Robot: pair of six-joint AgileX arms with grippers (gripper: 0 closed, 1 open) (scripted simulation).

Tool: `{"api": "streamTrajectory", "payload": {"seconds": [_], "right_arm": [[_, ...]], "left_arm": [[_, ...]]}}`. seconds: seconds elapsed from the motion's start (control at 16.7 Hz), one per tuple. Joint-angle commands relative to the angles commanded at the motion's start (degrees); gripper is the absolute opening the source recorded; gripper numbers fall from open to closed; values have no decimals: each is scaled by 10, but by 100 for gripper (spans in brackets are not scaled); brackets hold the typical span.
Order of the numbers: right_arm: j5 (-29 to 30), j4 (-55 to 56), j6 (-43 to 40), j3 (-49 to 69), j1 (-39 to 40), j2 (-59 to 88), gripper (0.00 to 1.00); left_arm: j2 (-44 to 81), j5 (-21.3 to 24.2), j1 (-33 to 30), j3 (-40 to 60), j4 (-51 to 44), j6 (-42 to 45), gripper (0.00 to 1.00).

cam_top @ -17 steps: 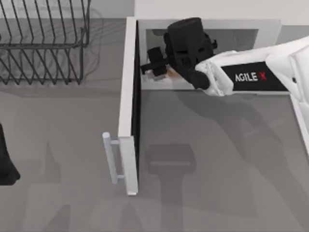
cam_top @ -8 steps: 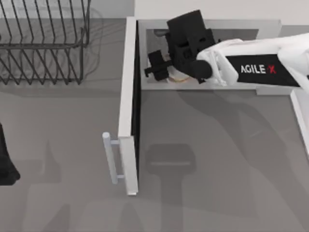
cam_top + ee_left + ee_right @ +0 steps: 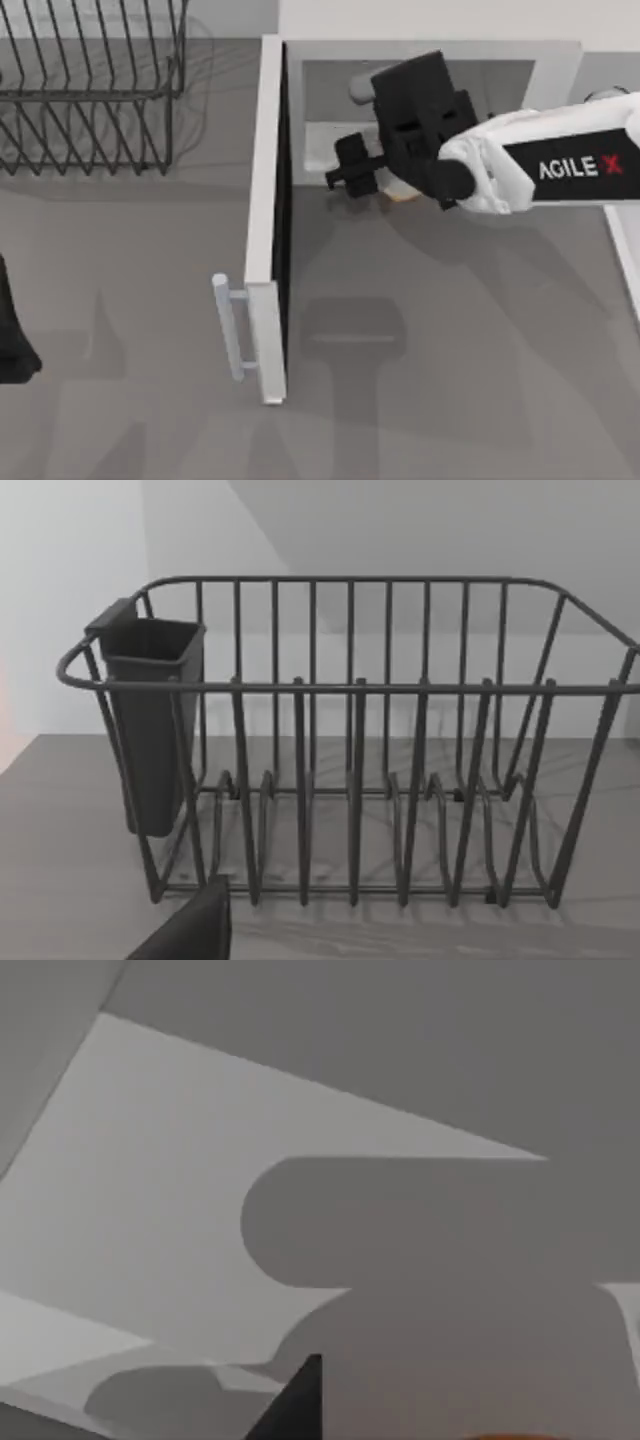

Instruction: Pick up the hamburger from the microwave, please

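Orange-tan round hamburger (image 3: pixel 403 192) sits at the big white box microwave (image 3: pixel 430 60) mouth, clamped in my right gripper (image 3: pixel 385 185), looks light and squishy, so grip the bun's sides gently.

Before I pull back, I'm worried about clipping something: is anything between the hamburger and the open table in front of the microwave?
Nothing visible. The hamburger sits under the right hand at the microwave mouth; the door stands swung open to the left, off to the side.
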Motion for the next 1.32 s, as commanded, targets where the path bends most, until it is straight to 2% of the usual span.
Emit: {"api": "streamTrajectory", "payload": {"seconds": [0.48,0.66,1.02,1.32], "right_arm": [[99,92,65,-346,21,-333,0],[128,119,85,-438,27,-423,0],[144,133,95,-477,31,-461,0],[146,173,95,-486,31,-419,0]], "left_arm": [[0,0,0,0,0,0,100],[0,0,0,0,0,0,100],[0,0,0,0,0,0,100],[0,0,0,0,0,0,100]]}}
